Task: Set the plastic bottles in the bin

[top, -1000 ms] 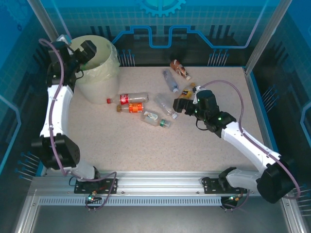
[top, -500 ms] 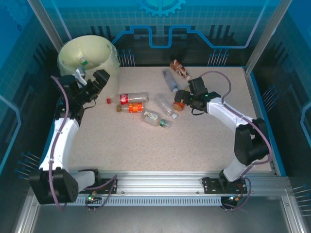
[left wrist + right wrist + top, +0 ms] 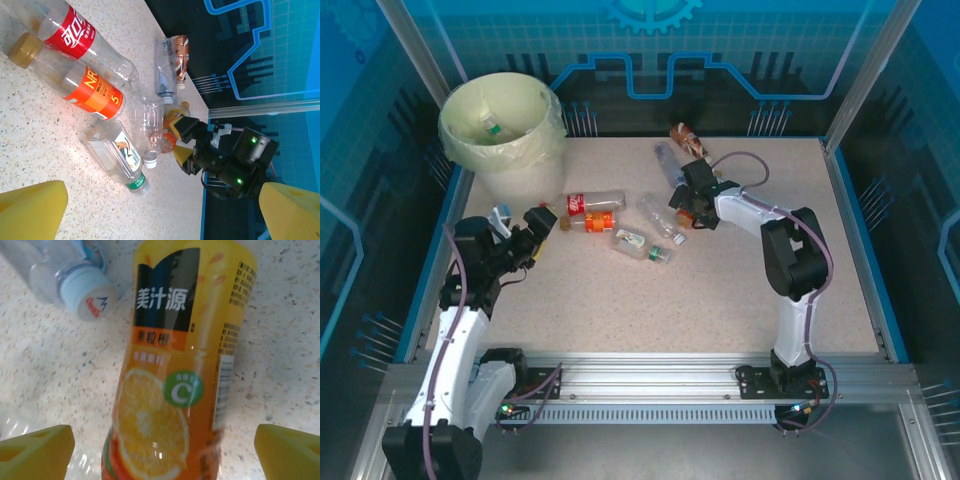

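Squarely within right gripper (image 3: 161, 446): juice bottle (image 3: 170, 355)

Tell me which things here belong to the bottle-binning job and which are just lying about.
Job: bin; red-label bottle; orange-label bottle; green-cap bottle; orange juice bottle; brown-label bottle.
Just there: table; aluminium rail; blue back wall.

The table top (image 3: 720, 300) is a matt, finely speckled, stone-like sheet. Toward twelve o'clock on it, the plastic bottles (image 3: 595, 203) are clear glossy plastic with slick printed labels. The orange juice bottle (image 3: 175, 365) shows bright glints on its wrap. The bin (image 3: 520, 178), at ten o'clock, is smooth cream plastic under a thin, crinkled translucent bag (image 3: 457, 122). The finger pads (image 3: 30, 210) look matt yellow, foam-like. The rail (image 3: 640, 385) at six o'clock is brushed metal.
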You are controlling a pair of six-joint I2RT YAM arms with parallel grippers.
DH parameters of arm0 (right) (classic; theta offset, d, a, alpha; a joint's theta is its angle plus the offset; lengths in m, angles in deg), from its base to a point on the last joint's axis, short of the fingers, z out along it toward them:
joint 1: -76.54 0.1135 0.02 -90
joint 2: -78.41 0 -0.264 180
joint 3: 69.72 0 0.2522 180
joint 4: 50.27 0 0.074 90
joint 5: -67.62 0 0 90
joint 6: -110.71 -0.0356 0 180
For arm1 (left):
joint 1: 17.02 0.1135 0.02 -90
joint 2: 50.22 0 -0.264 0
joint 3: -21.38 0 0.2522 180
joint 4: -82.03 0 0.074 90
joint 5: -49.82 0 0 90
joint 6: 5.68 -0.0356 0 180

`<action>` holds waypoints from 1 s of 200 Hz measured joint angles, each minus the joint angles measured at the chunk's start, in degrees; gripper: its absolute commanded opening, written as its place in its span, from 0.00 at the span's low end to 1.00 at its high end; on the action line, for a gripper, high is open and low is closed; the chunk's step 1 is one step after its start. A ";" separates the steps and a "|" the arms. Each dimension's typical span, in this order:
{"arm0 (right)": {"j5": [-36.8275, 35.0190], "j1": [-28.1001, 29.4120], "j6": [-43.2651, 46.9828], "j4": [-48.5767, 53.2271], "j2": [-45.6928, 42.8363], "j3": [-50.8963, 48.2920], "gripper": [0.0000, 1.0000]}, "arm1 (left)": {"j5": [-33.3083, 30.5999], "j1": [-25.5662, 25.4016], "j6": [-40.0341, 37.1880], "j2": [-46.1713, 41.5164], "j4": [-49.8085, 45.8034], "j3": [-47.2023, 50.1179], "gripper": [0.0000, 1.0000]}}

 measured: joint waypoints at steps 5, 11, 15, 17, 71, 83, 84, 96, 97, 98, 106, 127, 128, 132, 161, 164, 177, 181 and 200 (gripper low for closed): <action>-0.15 0.00 -0.24 0.00 0.52 0.22 0.89 | 0.02 0.00 -0.02 -0.35 -0.22 0.00 0.99; -0.31 0.00 -0.52 0.02 1.09 0.46 0.89 | 0.04 -0.02 -0.13 -0.66 -0.46 0.00 0.99; -0.42 0.00 -0.72 0.04 1.38 0.63 0.89 | 0.09 -0.02 -0.20 -0.85 -0.61 0.00 0.99; -0.46 0.00 -0.74 0.04 1.57 0.74 0.88 | 0.13 -0.02 -0.26 -0.92 -0.66 0.00 0.99; -0.68 0.00 -1.33 0.07 4.63 1.99 0.83 | 1.14 -0.76 -1.49 -1.20 -0.44 0.92 0.99; -0.66 0.00 -1.33 0.02 4.74 1.99 0.80 | 1.53 -0.94 -1.40 -1.18 -0.02 1.77 0.99; -0.68 0.00 -1.27 0.00 4.74 1.99 0.80 | 1.55 -0.96 -1.38 -1.18 0.02 1.81 0.99; -0.68 0.00 -1.16 -0.24 4.74 1.97 0.77 | 1.84 -1.29 -1.20 -1.05 0.70 2.49 0.99; -0.68 0.00 -1.11 -0.26 4.74 1.97 0.77 | 1.88 -1.31 -1.20 -1.03 0.72 2.51 0.99; -0.68 0.00 -0.98 -0.33 4.74 1.97 0.76 | 1.92 -1.36 -1.20 -0.98 0.83 2.58 0.99; -0.70 0.02 -0.72 -0.85 4.74 1.79 0.73 | 2.12 -1.66 -1.11 -0.81 1.31 2.86 0.99; -0.79 0.04 0.09 -2.73 4.48 0.17 0.64 | 2.45 -2.54 -1.07 -0.24 2.69 3.19 0.99; -0.79 0.04 0.04 -2.82 4.44 0.11 0.63 | 2.47 -2.60 -1.09 -0.20 2.78 3.19 0.99; -0.94 0.04 0.37 -3.30 4.15 -0.26 0.62 | 2.56 -2.80 -1.09 -0.11 3.08 3.21 0.99; -1.14 0.04 1.99 -5.20 0.81 -3.89 0.56 | 2.58 -4.46 -1.07 0.85 5.18 3.30 0.99; -1.16 0.04 2.16 -5.29 0.37 -4.33 0.55 | 2.56 -4.61 -1.07 1.03 5.51 3.32 0.99; -1.18 0.04 3.02 -5.55 -1.86 -6.12 0.53 | 2.58 -5.35 -1.07 2.12 6.84 3.32 0.99; -1.16 0.04 3.26 -5.77 -2.51 -6.67 0.52 | 2.58 -5.62 -1.07 2.62 7.28 3.32 0.99; -1.16 0.04 4.83 -6.67 -7.06 -9.79 0.51 | 2.73 -7.48 -1.11 5.18 9.51 3.32 0.99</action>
